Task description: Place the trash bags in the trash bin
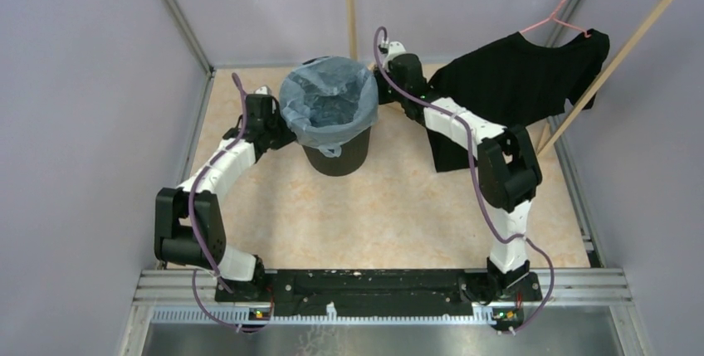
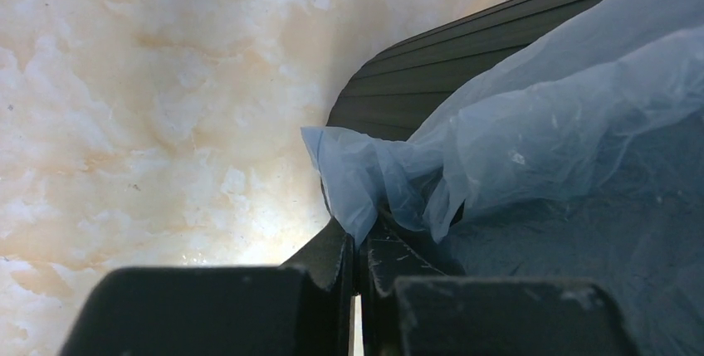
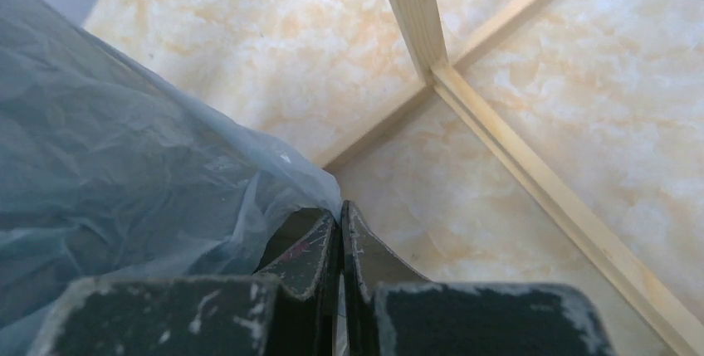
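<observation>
Draped over the trash bin (image 1: pixel 336 159) between our jaws, the trash bag (image 1: pixel 325 99) we judge light, limp and slippery, best pinched at its hem: left jaws nip a fold there, right jaws shut beside it.

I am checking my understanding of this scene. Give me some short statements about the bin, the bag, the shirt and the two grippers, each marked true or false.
1. The trash bag sits in the trash bin, its edge folded over the rim. True.
2. The black T-shirt lies on the floor beside the trash bin. False: the black T-shirt hangs from the clothes rack.
3. The left gripper is shut, with film of the trash bag at its tip. True.
4. The right gripper stands wide open. False: the right gripper is shut, at the edge of the trash bag.
5. The trash bin lies on its side. False: it stands upright.
</observation>
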`<state>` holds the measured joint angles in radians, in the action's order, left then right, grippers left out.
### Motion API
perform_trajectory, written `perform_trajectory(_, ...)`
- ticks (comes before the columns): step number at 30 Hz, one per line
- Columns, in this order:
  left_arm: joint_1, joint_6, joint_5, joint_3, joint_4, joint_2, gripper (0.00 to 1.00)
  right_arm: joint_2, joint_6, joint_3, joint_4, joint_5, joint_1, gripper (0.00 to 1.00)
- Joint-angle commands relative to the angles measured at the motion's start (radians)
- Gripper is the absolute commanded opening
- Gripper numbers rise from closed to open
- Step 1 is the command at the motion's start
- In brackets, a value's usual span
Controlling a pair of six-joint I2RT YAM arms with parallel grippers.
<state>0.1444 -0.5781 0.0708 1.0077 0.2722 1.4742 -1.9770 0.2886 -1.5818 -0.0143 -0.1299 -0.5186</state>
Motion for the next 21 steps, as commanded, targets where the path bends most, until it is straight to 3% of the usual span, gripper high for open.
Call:
perform_trajectory(1,-0.005,0.003,0.017,0.025,-0.009,-0.035,0.06,-0.072,-0.017,-0.028,0.004,0.014,0.013,0.00)
perform_trajectory(11,-0.006,0.009,0.051,0.129,0.011,0.005,0.11,-0.026,0.018,0.156,-0.071,-0.052,0.007,0.00)
perform_trajectory(21,-0.006,0.008,0.058,-0.022,0.006,-0.048,0.09,0.116,0.018,0.282,-0.064,-0.061,-0.001,0.00)
